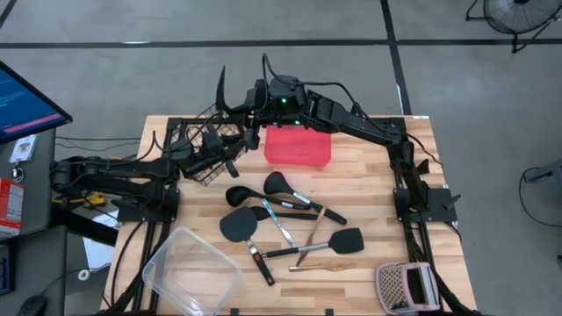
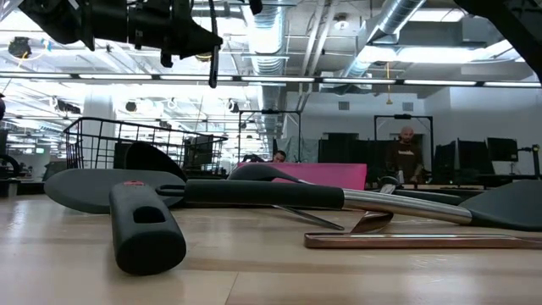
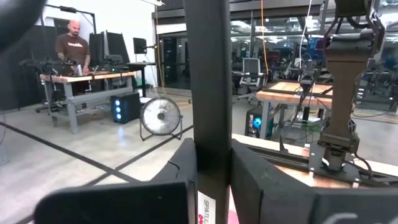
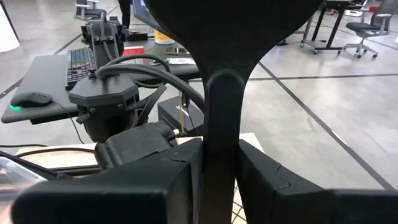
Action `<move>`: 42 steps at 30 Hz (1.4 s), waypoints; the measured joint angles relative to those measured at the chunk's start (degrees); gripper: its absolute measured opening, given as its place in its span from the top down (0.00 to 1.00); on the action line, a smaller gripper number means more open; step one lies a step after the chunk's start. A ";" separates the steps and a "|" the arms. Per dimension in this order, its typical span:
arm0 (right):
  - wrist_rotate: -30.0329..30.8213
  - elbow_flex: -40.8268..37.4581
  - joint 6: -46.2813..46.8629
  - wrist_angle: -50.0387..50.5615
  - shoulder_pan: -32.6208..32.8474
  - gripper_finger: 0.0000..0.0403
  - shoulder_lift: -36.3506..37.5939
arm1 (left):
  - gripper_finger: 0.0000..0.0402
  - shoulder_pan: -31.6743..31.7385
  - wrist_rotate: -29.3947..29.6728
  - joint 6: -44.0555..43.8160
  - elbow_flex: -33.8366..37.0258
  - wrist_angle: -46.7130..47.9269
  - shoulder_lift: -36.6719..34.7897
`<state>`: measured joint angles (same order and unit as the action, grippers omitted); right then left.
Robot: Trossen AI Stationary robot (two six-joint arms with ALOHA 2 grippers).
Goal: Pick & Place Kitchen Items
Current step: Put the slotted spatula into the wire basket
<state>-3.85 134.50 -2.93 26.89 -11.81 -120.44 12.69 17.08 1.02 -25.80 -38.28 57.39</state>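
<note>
Both grippers are on the same black spatula, upright at the far side, left gripper (image 3: 214,177) on its handle (image 3: 211,87), right gripper (image 4: 219,177) around its neck (image 4: 221,93), by the basket (image 1: 206,145).

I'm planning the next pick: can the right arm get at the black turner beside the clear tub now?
Probably not yet. The turner lies uncovered, but the right gripper is up by the wire basket, jaws around another black utensil.
</note>
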 joint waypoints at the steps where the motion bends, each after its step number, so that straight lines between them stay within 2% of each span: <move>1: 0.22 0.00 0.32 -0.06 0.02 0.80 0.00 | 0.93 0.00 -0.03 0.04 0.00 -0.02 0.00; 4: 1.79 0.00 0.87 0.31 0.13 0.75 0.00 | 1.00 -0.02 -0.46 0.00 0.00 -0.26 0.00; 10: 2.18 0.00 -0.47 0.30 0.09 0.57 0.01 | 0.99 -0.02 -0.43 0.02 0.00 -0.20 0.00; 13: 2.20 -0.20 -0.66 4.67 0.06 0.48 1.84 | 0.99 -0.02 0.79 -0.25 0.00 1.11 -0.74; 16: 2.30 -0.10 -0.66 11.19 -0.03 0.43 5.91 | 0.99 -0.02 2.46 -2.88 0.02 5.83 -4.27; 20: 2.69 0.06 -0.62 19.08 -0.22 0.41 10.30 | 1.00 0.12 4.08 -7.39 -0.08 13.51 -9.76; 25: 7.23 -0.03 -0.10 26.22 -0.20 0.43 12.91 | 1.00 1.34 2.67 -20.22 -4.02 30.07 -17.23; 27: 8.62 0.04 -0.06 27.95 -0.20 0.45 13.20 | 1.00 2.39 -0.30 -26.45 -5.80 35.04 -19.35; 29: 8.72 0.02 -0.03 29.25 -0.26 0.46 12.97 | 1.00 3.76 -5.15 -33.24 -6.73 35.80 -21.01; 32: 8.76 0.02 -0.15 30.44 -0.67 0.48 11.90 | 1.00 6.70 -14.98 -43.43 -7.36 36.27 -22.30; 35: 8.63 0.02 -0.14 32.00 -1.18 0.49 10.22 | 1.00 10.50 -26.87 -53.44 -7.32 42.31 -22.39; 37: 8.63 -0.03 -0.14 33.68 -1.54 0.50 9.04 | 1.00 12.39 -32.42 -56.83 -7.19 46.80 -22.17; 42: 8.51 -0.07 -0.05 38.16 -2.17 0.51 7.58 | 1.00 16.92 -39.34 -60.44 -7.26 52.92 -22.36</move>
<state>4.66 134.43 -2.98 65.05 -13.98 -112.86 29.61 -22.26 -59.43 -33.06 14.64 35.03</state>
